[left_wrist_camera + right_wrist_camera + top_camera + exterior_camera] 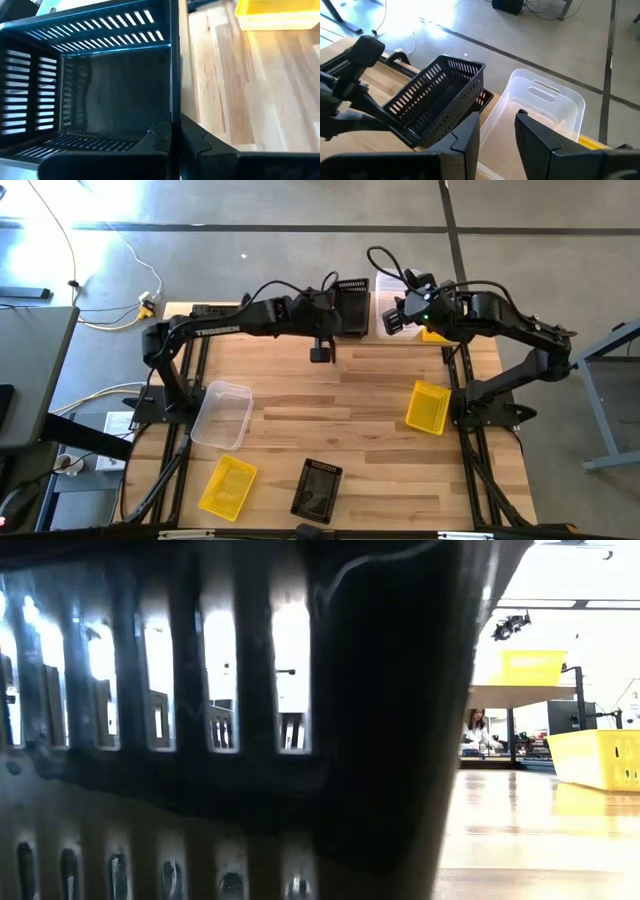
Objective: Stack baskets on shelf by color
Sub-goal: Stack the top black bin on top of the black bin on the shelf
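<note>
**Left gripper clamps black basket at back edge; right gripper open over clear tub**

High view: light-wood plank worktop (340, 420). Left arm reaches across the back edge, its left gripper (335, 315) at a black mesh-sided rectangular plastic basket (352, 308) at back centre. Right arm comes in from the right, right gripper (398, 315) just beside that basket, over a clear translucent plastic tub (386, 284) at the back edge. A bit of yellow (435, 336) shows under the right arm; can't tell more. Loose on the worktop: second clear tub (222, 415) at left, yellow mesh basket (428, 407) at right, another yellow mesh basket (228, 487) front left, another black mesh basket (317, 490) front centre. Shelf itself not made out here.

Low view: slotted wall of a black basket (250, 740) right against the lens, fills most of the picture. Yellow basket (600, 758) on the worktop at right. Farther back, a raised light plank on a dark frame (520, 695) with a yellow basket (533, 667) on top. A person sits far off in the room.

Left wrist view: left gripper (175, 135) closed, fingers pinched together on the rim of the black basket (100, 85); basket interior faces the camera. Worktop planks beside it, yellow basket edge (275, 12) near.

Right wrist view: right gripper (497, 127) fingers apart, holding nothing. Clear tub (540, 105) sits just beyond the fingertips, black basket (437, 97) tilted right beside it, held up by the left arm.
</note>
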Controlling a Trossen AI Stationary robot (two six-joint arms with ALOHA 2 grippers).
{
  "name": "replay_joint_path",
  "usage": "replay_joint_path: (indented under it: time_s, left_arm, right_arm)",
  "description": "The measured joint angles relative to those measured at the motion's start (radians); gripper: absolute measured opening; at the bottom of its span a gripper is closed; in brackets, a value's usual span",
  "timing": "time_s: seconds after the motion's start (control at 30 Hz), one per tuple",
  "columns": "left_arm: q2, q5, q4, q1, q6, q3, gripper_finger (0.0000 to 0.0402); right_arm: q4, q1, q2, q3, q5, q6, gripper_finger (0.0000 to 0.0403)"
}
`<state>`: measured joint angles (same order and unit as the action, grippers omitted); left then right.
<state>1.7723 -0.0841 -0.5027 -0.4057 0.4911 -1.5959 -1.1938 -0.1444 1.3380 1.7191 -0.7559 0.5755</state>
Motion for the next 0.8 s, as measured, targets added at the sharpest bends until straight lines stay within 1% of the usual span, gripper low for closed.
replay_joint_path:
  time_s: [0.6, 0.8]
  left_arm:
    - [0.016, -0.036, -0.004, 0.002, 0.002, 0.0, 0.0001]
    - [0.016, -0.06, 0.006, 0.002, 0.016, 0.0, 0.0018]
  right_arm:
    - [0.0, 0.0, 0.0, 0.0, 0.012, -0.036, 0.011]
    - [0.0, 0.0, 0.0, 0.0, 0.012, -0.037, 0.011]
